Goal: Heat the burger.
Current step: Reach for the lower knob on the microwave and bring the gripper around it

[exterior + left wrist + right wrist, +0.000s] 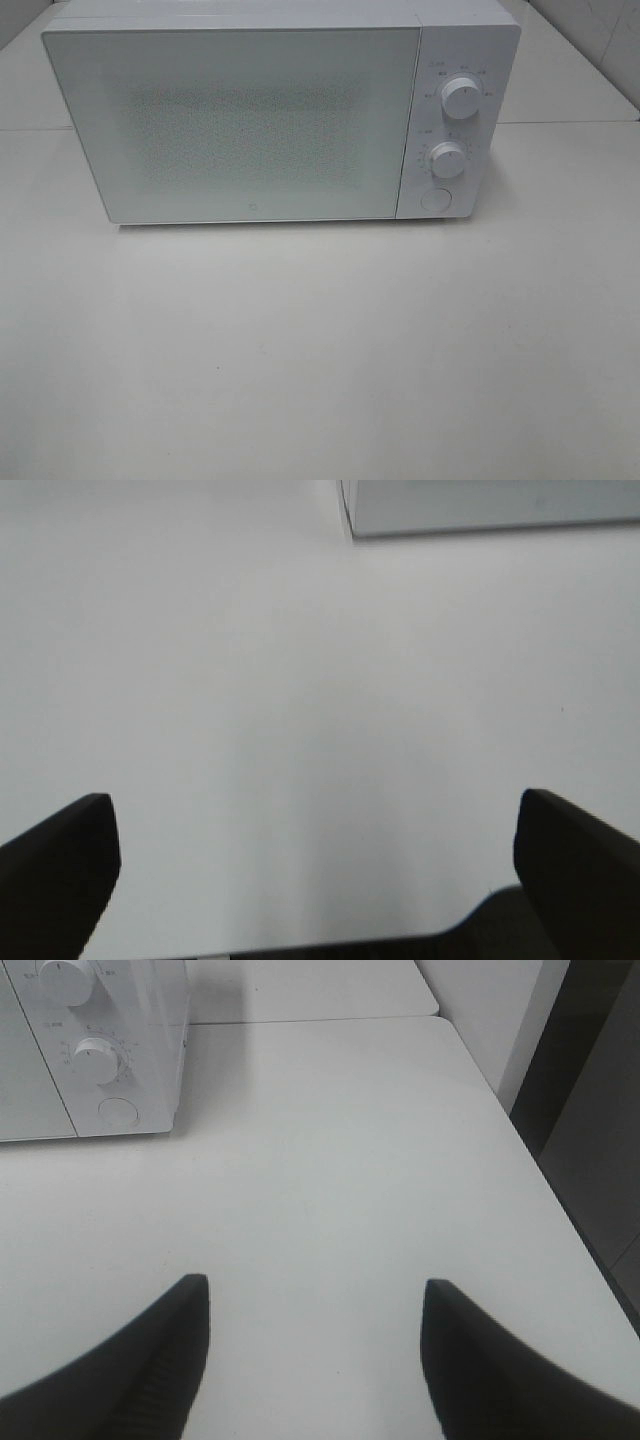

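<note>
Squarely at the back of the white table (320,350) stands the white microwave (250,120), its frosted door (240,125) shut flush with the control panel. On that panel sit the upper knob (460,97), the lower knob (448,158) and a round button (435,198) beneath them. In front of the door the tabletop lies bare right across the high view, with open surface also on either side of the oven. A seam (570,123) runs behind the microwave's right side where a second tabletop (310,990) butts on.

The left gripper (315,810) hangs over plain tabletop with its dark fingers (60,870) spread as wide as they go and nothing between them; a lower corner of the microwave shows ahead of it, well apart. The right gripper (315,1288) is also parted, holding nothing, over the table to the right of the control panel. Near it the table's right edge (545,1175) drops off to a dark gap beside a pale wall (500,1010).

The burger shows in none of the views, and through the frosted door nothing can be made out, so I cannot tell where it lies.
</note>
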